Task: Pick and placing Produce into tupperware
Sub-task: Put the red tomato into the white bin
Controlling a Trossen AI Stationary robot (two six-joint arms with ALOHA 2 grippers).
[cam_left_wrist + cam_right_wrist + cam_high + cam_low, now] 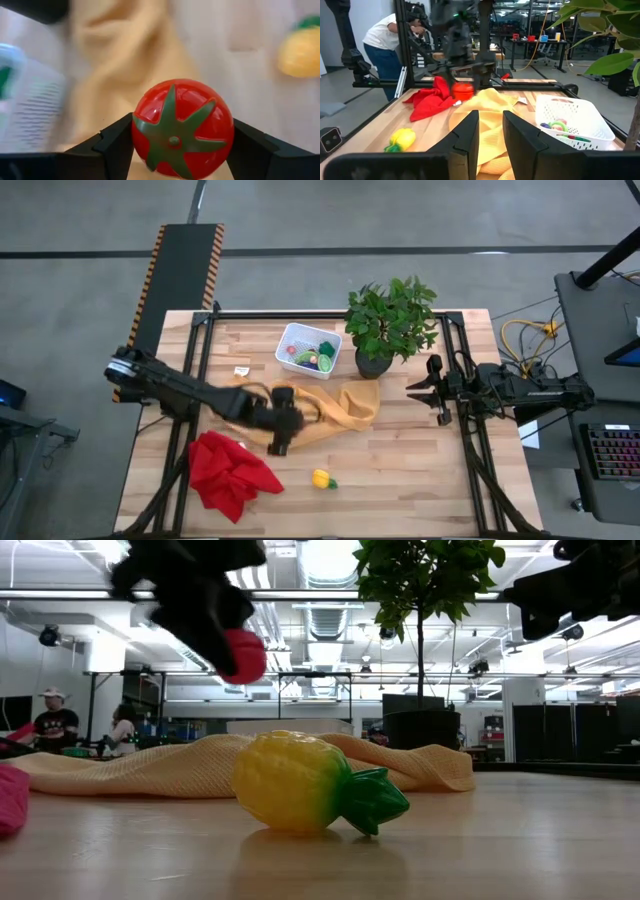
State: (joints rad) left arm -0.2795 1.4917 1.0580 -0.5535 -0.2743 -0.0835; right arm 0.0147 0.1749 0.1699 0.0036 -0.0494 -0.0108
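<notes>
My left gripper hangs over the table's middle, at the near-left edge of a yellow cloth, shut on a red toy tomato with a green star-shaped calyx. The tomato also shows in the low view and the right wrist view. A yellow toy fruit with a green leafy end lies on its side on the wood nearer the table's near edge. The white mesh bin stands behind the cloth with several small produce pieces inside. My right gripper waits at the table's right, its fingers slightly apart. My left gripper pinches the tomato by its two opposite sides, one dark finger on each side, the calyx facing the wrist camera. The fingers come down from above. The tomato is lifted clear of the table and cloth.
A crumpled red cloth lies at the near-left of the table. A leafy potted plant stands right of the bin. Black frame rails run along both table sides. People show in the room behind.
</notes>
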